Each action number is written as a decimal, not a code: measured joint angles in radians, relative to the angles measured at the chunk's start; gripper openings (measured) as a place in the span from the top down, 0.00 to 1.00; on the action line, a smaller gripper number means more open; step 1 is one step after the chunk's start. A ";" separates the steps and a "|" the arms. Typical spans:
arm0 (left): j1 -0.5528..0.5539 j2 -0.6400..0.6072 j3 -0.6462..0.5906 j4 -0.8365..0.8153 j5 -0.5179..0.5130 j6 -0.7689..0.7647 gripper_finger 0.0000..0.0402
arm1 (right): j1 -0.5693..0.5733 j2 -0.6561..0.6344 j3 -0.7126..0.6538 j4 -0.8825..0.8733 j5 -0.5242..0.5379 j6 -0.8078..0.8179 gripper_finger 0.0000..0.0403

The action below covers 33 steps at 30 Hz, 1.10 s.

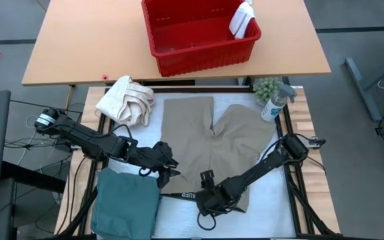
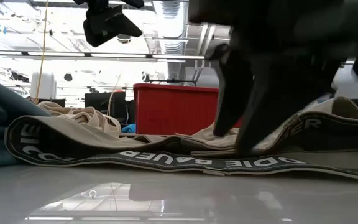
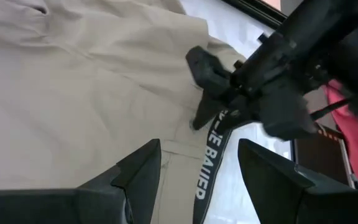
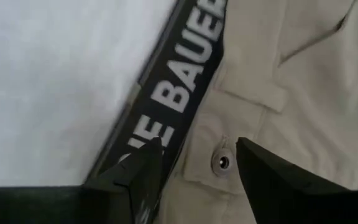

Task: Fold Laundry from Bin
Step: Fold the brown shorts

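Tan khaki trousers lie spread flat on the white table top, their dark lettered waistband toward the near edge. My right gripper is open, pointing steeply down over the waistband beside a metal button. My left gripper hangs open above the trousers' left edge, clear of the cloth. The folded teal garment rests at the near left. The red bin stands on the far wooden table, with a white cloth draped over its right rim. My right gripper has its two fingers standing either side of the waistband's button end, coming from above. I cannot tell whether the fingertips touch the cloth. The trousers lie flat on the table.
A cream bundled cloth lies at the far left of the work table. A spray bottle and a small green plant stand at the far right. Bare white surface shows at the near right.
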 joint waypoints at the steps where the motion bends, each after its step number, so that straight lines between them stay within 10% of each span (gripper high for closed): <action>1: 0.000 0.000 0.000 0.000 -0.001 -0.002 0.49 | -0.003 0.013 0.000 -0.003 0.003 0.000 0.43; 7: 0.000 0.000 0.000 -0.006 -0.001 -0.002 0.49 | -0.012 0.042 0.003 -0.029 0.008 0.028 0.50; 19: 0.000 0.000 0.000 -0.023 -0.006 0.010 0.49 | -0.043 0.045 0.045 -0.139 0.004 0.068 0.95; 33: 0.000 0.000 0.000 -0.028 -0.027 0.046 0.49 | -0.041 0.040 0.393 -0.367 -0.099 0.038 0.96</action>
